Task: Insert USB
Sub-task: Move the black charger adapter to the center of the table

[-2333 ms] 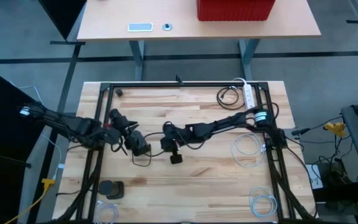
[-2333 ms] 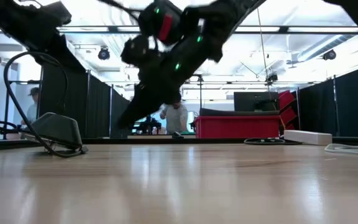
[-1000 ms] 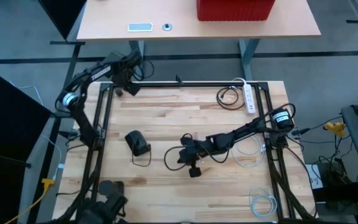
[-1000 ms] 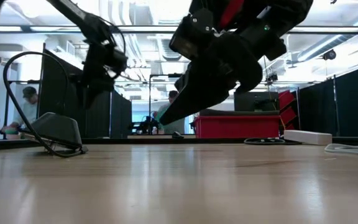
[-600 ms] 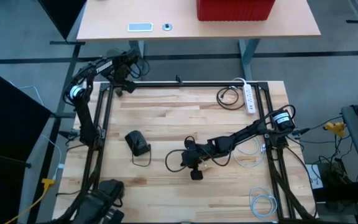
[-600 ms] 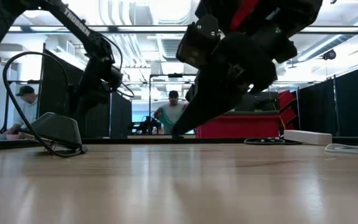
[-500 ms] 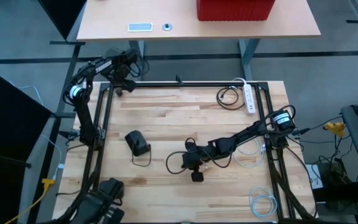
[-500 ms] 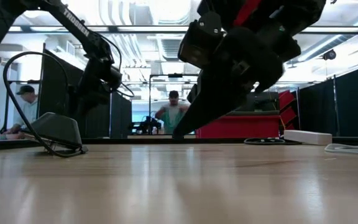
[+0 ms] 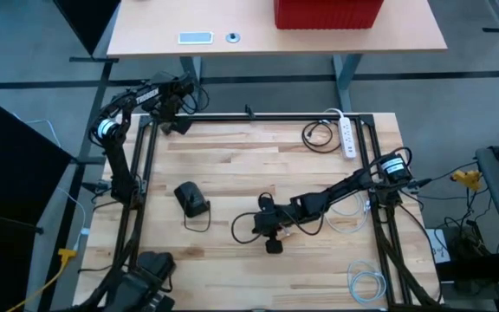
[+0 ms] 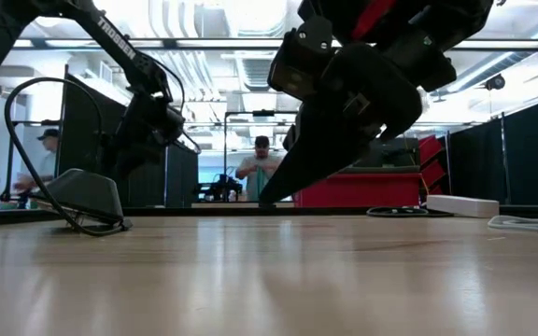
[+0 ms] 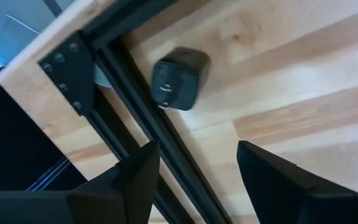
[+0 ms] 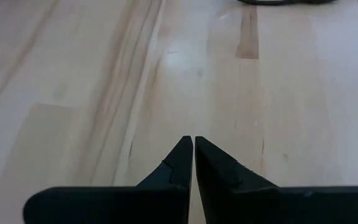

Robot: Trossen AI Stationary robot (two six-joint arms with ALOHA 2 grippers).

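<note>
Left tool (image 11: 194,171) stands wide above a small black adapter (image 11: 179,78) at the tabletop (image 9: 232,156) corner; right tool (image 12: 194,149) pinched together, holding nothing.

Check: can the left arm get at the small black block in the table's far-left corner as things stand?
Probably yes. The left gripper hangs open just over the small black block, which lies beside the frame rail with nothing on it. The rail runs close alongside and could crowd one finger.
</note>
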